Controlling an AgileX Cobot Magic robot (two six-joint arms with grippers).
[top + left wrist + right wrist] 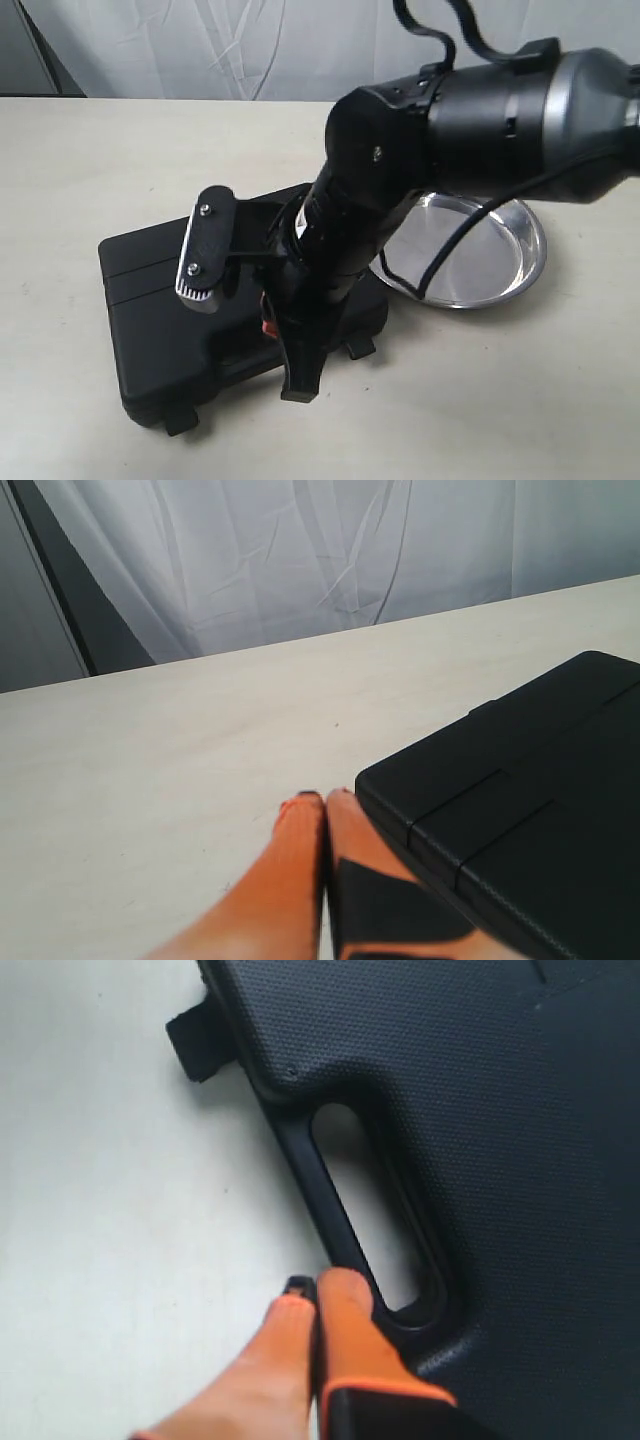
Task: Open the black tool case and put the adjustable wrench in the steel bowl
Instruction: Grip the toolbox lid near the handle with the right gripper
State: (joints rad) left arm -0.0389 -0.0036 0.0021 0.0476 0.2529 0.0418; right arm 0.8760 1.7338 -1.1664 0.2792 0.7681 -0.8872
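The black tool case lies shut on the table, lid down, its two latches facing the front edge. Its grooved lid fills the side of the left wrist view. My left gripper is shut and empty, well above the table just beside a corner of the case; the exterior view does not show it. My right gripper is shut with its orange fingertips in the air above the slotted handle. The steel bowl stands empty behind the right arm. The adjustable wrench is hidden.
The beige table stretches back to a white curtain. A latch tab sticks out from the case's edge. The bulky right arm crosses over the bowl and the case's right half.
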